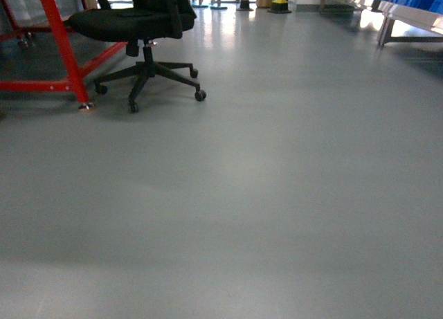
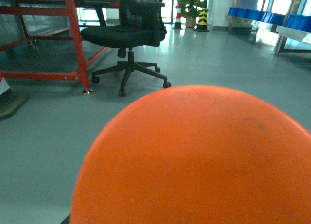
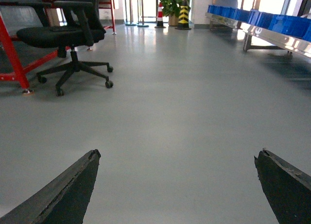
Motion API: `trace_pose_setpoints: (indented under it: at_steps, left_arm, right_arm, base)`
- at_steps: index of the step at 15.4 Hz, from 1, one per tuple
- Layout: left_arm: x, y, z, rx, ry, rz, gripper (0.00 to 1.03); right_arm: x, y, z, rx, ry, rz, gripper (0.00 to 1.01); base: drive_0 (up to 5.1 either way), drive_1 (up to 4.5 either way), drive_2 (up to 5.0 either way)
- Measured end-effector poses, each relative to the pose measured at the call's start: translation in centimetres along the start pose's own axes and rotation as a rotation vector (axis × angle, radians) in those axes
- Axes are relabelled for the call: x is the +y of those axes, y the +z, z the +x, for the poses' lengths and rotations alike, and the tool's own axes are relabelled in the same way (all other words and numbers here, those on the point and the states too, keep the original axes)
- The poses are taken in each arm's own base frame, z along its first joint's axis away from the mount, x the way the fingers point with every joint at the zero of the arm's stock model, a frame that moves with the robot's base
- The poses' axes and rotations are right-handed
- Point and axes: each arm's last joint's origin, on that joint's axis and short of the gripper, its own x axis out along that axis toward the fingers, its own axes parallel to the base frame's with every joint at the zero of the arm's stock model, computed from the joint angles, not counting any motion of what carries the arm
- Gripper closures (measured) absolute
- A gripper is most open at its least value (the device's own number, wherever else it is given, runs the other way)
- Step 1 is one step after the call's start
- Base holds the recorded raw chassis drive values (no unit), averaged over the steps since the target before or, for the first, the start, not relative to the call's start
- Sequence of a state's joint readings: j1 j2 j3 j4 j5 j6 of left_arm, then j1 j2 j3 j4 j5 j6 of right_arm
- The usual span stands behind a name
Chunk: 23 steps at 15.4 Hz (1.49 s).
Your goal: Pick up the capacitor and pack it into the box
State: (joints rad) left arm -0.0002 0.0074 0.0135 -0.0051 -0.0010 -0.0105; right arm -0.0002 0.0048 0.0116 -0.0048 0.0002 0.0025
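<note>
- Right gripper (image 3: 177,185): jaws spread wide, nothing between, grey floor (image 1: 277,194) below.
- Left gripper: holding an orange dome (image 2: 194,161) that blocks wrist view.
- Black office chair (image 1: 142,28) beside red frame (image 1: 59,42).

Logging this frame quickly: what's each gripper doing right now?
Left gripper: holding a round orange object that fills its camera view.
Right gripper: open, holding nothing, over bare floor.

A smooth grey glossy floor (image 1: 277,194) carries a black swivel office chair (image 1: 142,28) on castors, beside a red metal frame's foot (image 1: 83,101) — farther off, a yellow-and-black striped bollard (image 3: 183,16) stands.
</note>
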Motion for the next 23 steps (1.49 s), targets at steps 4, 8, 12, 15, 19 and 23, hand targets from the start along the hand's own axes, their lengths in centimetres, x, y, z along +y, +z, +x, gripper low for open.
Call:
trace_pose_setpoints:
  at_steps: [4,8,12,15,19,23]
  left_arm:
    - [0.0,0.0,0.0,0.0,-0.001,0.0,0.6]
    - [0.0,0.01,0.0,-0.001,-0.001,0.0,0.6]
    - [0.0,-0.01,0.0,0.001,0.0,0.0,0.6]
    - [0.0,-0.01,0.0,0.001,0.0,0.0,0.6]
    - [0.0,-0.01,0.0,0.001,0.0,0.0,0.6]
    - [0.0,-0.01,0.0,0.001,0.0,0.0,0.6]
  right_arm:
    - [0.0,-0.01,0.0,0.001,0.0,0.0,0.03]
    - [0.0,0.02,0.0,-0.002,0.0,0.0,0.03]
    - [0.0,0.0,0.0,0.0,0.0,0.0,0.03]
    - [0.0,0.0,0.0,0.0,0.0,0.0,0.03]
    - [0.0,0.0,0.0,0.0,0.0,0.0,0.03]
    - [0.0,0.0,0.0,0.0,0.0,0.0,0.03]
  base:
    - [-5.0,2.41,2.4]
    - [-5.0,2.41,2.4]
    - [-5.0,2.43,2.4]
    - [-5.0,2.45,2.4]
    - [-5.1,2.38,2.4]
    - [-5.1,2.39,2.4]
